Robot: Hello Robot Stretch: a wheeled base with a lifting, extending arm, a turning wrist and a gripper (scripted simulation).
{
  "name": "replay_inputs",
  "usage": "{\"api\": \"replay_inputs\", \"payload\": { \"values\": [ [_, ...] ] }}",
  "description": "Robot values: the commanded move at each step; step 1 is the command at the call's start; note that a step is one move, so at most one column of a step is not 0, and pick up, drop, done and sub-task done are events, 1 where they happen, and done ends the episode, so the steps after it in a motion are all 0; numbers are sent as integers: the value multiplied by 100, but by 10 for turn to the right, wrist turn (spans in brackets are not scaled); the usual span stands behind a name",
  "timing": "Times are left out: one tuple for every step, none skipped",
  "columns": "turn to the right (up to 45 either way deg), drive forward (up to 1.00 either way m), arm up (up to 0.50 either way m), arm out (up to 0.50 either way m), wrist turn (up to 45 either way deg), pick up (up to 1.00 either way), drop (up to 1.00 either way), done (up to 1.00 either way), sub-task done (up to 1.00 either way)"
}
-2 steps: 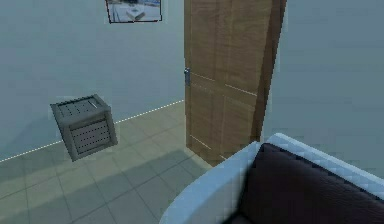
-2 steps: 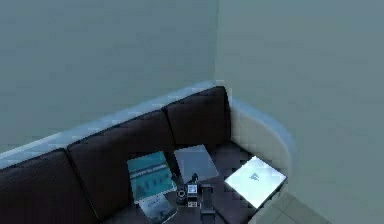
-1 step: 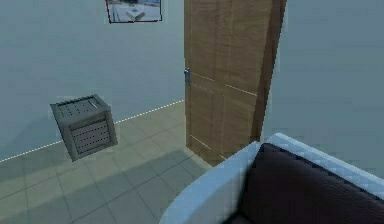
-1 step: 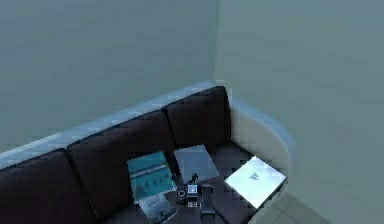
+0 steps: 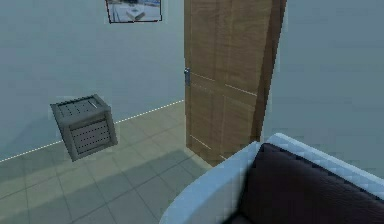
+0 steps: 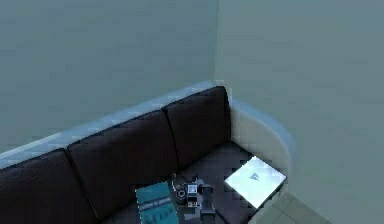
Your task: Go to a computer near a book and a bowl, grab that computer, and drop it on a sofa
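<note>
Dark sofa (image 6: 120, 150) seat: 1 computer (image 6: 255, 181), 1 teal book (image 6: 155, 201).

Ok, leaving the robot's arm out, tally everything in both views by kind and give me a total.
Dark sofa with pale frame: 1
Flat silver-white computer: 1
Flat teal rectangular item: 1
Grey slatted crate: 1
Brown wooden door: 1
Framed wall picture: 1
Total: 6

Near-black sofa (image 6: 120, 150) cushions sit in a pale frame. Left of the dark fingers (image 6: 181, 187) is a teal book (image 6: 155, 201); right of them a white computer (image 6: 256, 180), perhaps faintly marked. The door (image 5: 225, 80) is wood-brown.
</note>
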Motion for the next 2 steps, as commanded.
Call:
{"api": "replay_inputs", "payload": {
  "values": [
    [0, 0, 10, 0, 0, 0, 0, 0, 0],
    [0, 0, 0, -8, 0, 0, 0, 0, 0]
  ]
}}
